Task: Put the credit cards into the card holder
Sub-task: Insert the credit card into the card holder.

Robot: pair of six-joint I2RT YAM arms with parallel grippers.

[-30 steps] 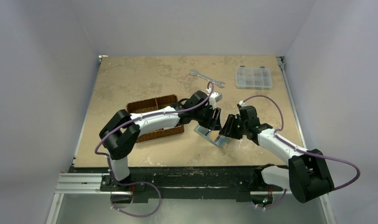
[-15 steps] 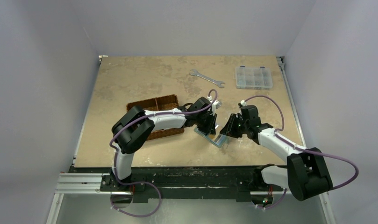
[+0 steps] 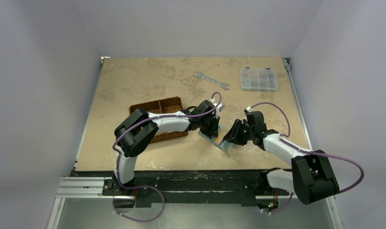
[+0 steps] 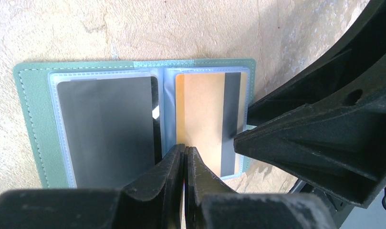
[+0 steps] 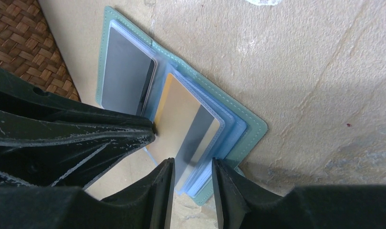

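1. While my left gripper (image 4: 183, 160) has its fingers pressed together on nothing, its tip sits at the centre fold of the open card holder (image 4: 31, 119), apparently pinning it to the table (image 4: 181, 28).
2. My right gripper (image 5: 192, 188) faces it from the other side with its fingers slightly apart. The near end of the orange-yellow card (image 5: 181, 119) shows in the gap, and I cannot tell whether the pads touch it.
3. That card lies in the clear sleeve on one side of the fold, stripe up. The black card (image 4: 105, 129) fills the sleeve on the other side.
4. The holder lies flat between both arms, near the woven basket (image 5: 33, 43).
5. I judge the step in hand to be seating the orange-yellow card. Next comes a gentle push along the sleeve, with the fold held down so the holder does not slide.
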